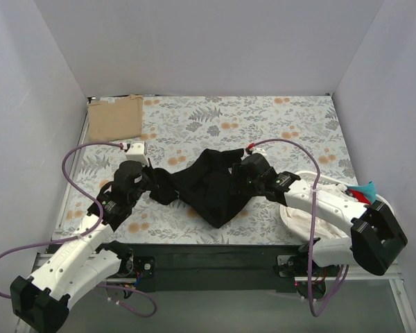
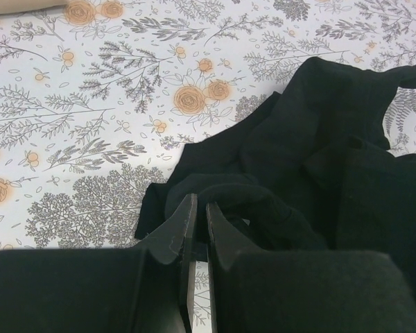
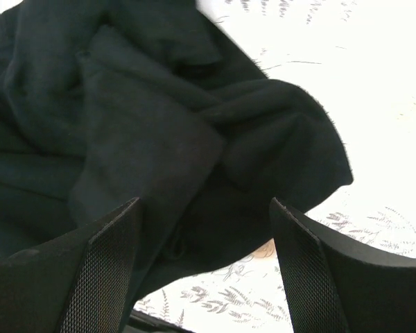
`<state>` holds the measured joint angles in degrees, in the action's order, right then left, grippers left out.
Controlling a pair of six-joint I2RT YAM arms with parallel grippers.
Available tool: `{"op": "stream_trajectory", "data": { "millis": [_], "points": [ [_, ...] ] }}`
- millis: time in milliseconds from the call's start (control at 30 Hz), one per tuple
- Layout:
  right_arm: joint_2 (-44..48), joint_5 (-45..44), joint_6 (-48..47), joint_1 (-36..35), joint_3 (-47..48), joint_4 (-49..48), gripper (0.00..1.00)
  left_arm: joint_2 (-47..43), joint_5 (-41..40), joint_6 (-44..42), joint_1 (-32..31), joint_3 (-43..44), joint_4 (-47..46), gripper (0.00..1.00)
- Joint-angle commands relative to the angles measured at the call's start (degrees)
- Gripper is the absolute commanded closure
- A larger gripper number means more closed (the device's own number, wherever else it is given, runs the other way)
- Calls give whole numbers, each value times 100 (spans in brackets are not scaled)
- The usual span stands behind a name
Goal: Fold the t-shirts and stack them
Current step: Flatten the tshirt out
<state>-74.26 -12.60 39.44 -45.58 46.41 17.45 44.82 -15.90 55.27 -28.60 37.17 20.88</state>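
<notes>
In the middle of the table, on top of the big flowery cloth [image 1: 263, 118] that covers it, lies the black t-shirt [image 1: 211, 191]. It is the biggest dark thing here. It is all bunched up with lumps and folds, so it is not folded yet and has to be pulled flat first. I think that is why both arms reach in to it, one from each side. Far away in the left corner sits the tan t-shirt [image 1: 115, 118]. It lies flat in a neat square, well apart from the black one. It looks folded already, and I guess it waits there so the black one can go on top of it. The right gripper [image 3: 204, 202] is at the right side of the black t-shirt. Its two fingers are spread wide, with black cloth bunched just past them, and it is not squeezing anything. It looks ready to close on that side. The left gripper [image 2: 200, 207] is at the near left end of the black t-shirt. Its fingers are pressed almost together, with only a thin slit between them, and a rolled bit of the black edge sits right at the tips. It seems to pinch that edge, maybe so the cloth can be stretched out sideways.
</notes>
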Motion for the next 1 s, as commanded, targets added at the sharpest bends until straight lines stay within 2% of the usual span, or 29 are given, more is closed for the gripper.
{"op": "stream_trajectory", "data": {
  "millis": [0, 267, 367, 400, 500, 567, 667, 700, 833, 967],
  "points": [
    [35, 583, 108, 251, -115, -840, 20, 71, 8, -60, 21, 54, -67, 100],
    [-423, 952, -68, 331, 166, -1174, 23, 159, -36, -77, 21, 54, -85, 100],
    [-458, 1093, -59, 331, 236, -1200, 29, 159, -45, -86, 30, 54, -84, 100],
    [-458, 1119, -59, 339, 237, -1218, 38, 168, -53, -77, 21, 54, -85, 100],
    [-370, 1128, -51, 339, 219, -1209, 52, 185, -62, -77, 21, 54, -76, 100],
    [-230, 1085, -51, 340, 228, -1200, 56, 203, -62, -86, 21, 54, -85, 100],
    [-1, 1119, -94, 410, 254, -1174, 91, 212, -97, -77, 21, 62, -85, 100],
    [51, 1154, -94, 445, 280, -1165, 99, 212, -89, -86, 21, 54, -85, 100],
    [349, 1366, -287, 708, 490, -1017, 99, 168, -255, -77, 21, 54, -58, 100],
    [754, 1041, -655, 937, 1114, -193, 99, 124, -1411, 150, 21, 106, 178, 100]
  ]
}}
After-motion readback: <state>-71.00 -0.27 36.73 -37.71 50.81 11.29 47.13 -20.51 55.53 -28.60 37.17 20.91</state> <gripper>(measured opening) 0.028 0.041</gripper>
